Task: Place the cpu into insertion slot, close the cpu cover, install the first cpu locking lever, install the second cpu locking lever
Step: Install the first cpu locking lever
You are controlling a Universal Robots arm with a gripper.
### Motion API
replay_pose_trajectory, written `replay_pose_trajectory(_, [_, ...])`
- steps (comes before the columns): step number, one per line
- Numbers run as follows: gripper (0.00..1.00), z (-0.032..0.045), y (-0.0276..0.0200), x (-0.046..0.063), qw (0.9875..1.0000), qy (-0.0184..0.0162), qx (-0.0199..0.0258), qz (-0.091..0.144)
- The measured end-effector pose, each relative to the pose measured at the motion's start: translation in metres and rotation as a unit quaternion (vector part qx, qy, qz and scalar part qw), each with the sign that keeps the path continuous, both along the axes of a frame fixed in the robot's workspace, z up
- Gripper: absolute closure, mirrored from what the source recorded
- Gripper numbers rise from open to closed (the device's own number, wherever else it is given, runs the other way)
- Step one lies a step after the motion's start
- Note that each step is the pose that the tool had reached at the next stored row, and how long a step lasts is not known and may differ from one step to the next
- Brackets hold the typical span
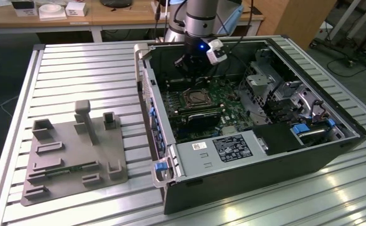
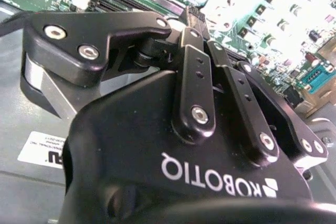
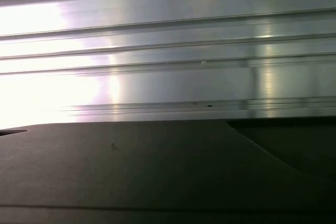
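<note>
In the exterior view my gripper (image 1: pixel 192 69) hangs inside the open computer case, just above and behind the insertion slot (image 1: pixel 197 97). That slot is a square socket with a silvery rim and a dark middle on the green board. Whether the cpu lies in it, and how the cpu cover and the locking levers stand, I cannot tell. In the second wrist view the black fingers (image 2: pixel 193 51) run together to a point over the board, and my gripper (image 2: pixel 195 15) looks shut with nothing showing between the tips.
Case walls (image 1: pixel 147 89) ring the board. A black card (image 1: pixel 203 120) and the power supply (image 1: pixel 230 148) lie in front of the socket, with a drive cage (image 1: pixel 265 80) on the exterior view's right. A grey fixture plate (image 1: pixel 76 155) sits on the ribbed table (image 3: pixel 168 66).
</note>
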State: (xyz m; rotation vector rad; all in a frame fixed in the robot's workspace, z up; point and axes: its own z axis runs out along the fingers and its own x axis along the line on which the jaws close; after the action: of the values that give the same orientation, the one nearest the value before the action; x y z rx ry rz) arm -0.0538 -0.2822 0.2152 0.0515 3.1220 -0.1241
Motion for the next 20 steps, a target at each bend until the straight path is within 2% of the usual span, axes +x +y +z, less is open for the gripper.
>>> replay_pose_trajectory(20, [0.9, -0.0037, -0.001, 0.013, 1.0, 0.001, -0.0017, 0.0])
